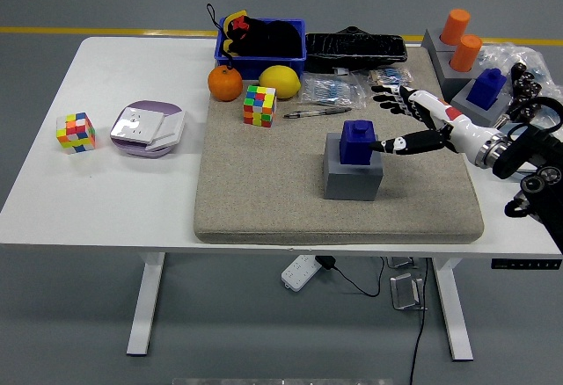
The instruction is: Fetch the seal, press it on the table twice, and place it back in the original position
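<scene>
Far left: a colour cube and stacked plates sit on bare table, clear of the work.
Mat: padded surface for the stamping, by judgement.
Seal: blue, upright on its grey block, ungrasped, apparently home.
Right hand: fingers spread, empty, just beside the seal.
Hidden: left arm unseen; right arm cropped at frame edge.

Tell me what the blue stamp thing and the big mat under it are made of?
The blue seal looks like smooth, hard plastic: solid colour, crisp blocky edges, slight sheen. It sits on a matte grey block, maybe foam or plastic. The beige mat looks like woven or felted fabric, rough and dull.
</scene>
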You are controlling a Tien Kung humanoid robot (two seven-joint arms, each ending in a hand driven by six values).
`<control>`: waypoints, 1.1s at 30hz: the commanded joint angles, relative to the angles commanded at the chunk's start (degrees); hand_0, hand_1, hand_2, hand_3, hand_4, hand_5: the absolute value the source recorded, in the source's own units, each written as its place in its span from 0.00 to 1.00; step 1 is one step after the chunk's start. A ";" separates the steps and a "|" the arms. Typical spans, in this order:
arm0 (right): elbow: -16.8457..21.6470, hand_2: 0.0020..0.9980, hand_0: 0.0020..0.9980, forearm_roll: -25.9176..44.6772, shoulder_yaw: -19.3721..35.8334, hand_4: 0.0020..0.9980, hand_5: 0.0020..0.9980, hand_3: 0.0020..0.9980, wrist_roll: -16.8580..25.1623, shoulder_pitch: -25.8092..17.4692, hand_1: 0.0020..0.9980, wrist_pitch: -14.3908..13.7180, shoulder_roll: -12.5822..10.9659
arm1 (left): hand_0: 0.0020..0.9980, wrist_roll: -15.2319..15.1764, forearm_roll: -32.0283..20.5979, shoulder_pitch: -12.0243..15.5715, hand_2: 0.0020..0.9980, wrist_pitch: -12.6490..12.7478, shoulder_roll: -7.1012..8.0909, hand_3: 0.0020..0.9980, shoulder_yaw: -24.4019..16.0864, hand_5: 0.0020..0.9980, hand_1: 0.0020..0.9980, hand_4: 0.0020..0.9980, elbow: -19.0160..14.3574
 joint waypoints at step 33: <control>3.19 0.79 0.88 5.12 25.69 0.98 0.33 0.78 -2.85 -13.18 0.81 0.64 -6.17 | 0.82 0.00 0.93 -0.21 0.79 0.38 -0.24 0.84 -2.16 0.39 0.82 0.80 0.15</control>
